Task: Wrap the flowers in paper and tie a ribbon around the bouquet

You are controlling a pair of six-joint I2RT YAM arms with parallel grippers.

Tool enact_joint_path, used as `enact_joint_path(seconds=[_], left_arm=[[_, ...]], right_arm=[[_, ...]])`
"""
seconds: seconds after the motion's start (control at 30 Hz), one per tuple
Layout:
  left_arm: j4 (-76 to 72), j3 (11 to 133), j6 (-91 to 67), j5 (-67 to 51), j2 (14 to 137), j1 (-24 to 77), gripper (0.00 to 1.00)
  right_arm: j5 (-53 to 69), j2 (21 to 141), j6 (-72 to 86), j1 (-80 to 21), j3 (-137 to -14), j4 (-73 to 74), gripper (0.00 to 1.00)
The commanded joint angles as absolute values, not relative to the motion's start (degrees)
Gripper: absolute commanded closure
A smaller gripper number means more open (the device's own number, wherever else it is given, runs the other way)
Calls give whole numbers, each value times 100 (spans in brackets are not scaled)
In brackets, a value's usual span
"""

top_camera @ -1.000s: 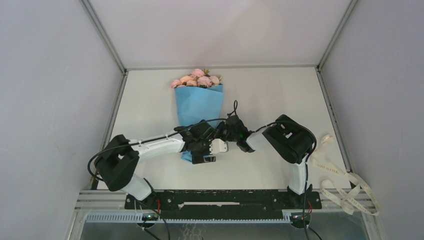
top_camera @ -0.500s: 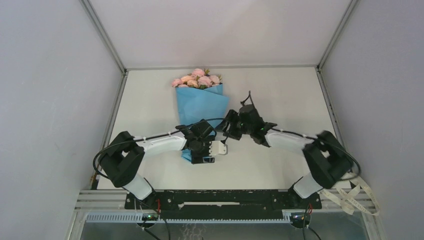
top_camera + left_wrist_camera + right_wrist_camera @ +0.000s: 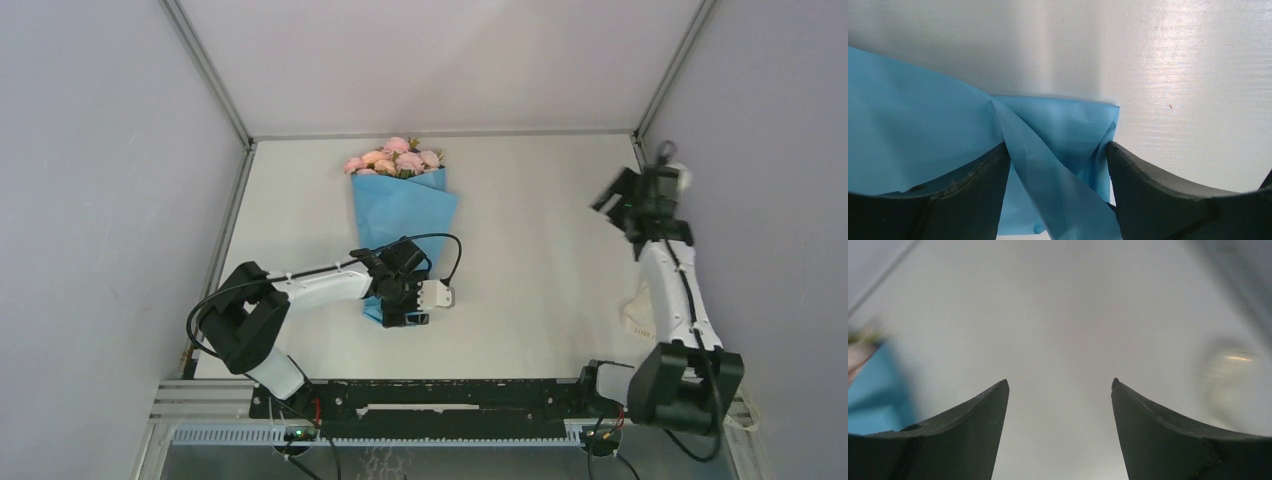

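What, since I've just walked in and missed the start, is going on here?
Two robot arms are making up a bouquet: pink roses already sit wrapped in light-blue paper, lying on the table. The left tool is down at the bouquet's narrow end, its jaws apart on either side of the folded paper tail. The right tool is open, empty and raised off at the far right. The cream ribbon lies by the table's right edge, not yet tied on.
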State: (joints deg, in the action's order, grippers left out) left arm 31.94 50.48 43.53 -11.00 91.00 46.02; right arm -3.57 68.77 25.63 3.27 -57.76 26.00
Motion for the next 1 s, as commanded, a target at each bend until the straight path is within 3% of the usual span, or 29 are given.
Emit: enact_joint_path(seconds=[0.0, 0.17, 0.53, 0.77, 0.97], left_arm=[[3550, 4860, 4336, -1248, 9195, 4574, 25], [3507, 4906, 4283, -1283, 9319, 4542, 25], [3571, 5101, 4166, -1267, 9553, 4483, 25], [3572, 5098, 4158, -1287, 9606, 4389, 25], [3577, 5159, 4101, -1317, 9682, 4334, 25]], right_arm=[[-78, 7143, 1610, 2593, -5684, 3484, 16], [898, 7650, 1902, 3930, -5483, 3020, 16], [1038, 8787, 1985, 4166, -5131, 2284, 21], [1116, 9657, 1971, 4138, -5166, 2024, 41], [1122, 9516, 1822, 3716, -5167, 1977, 85]])
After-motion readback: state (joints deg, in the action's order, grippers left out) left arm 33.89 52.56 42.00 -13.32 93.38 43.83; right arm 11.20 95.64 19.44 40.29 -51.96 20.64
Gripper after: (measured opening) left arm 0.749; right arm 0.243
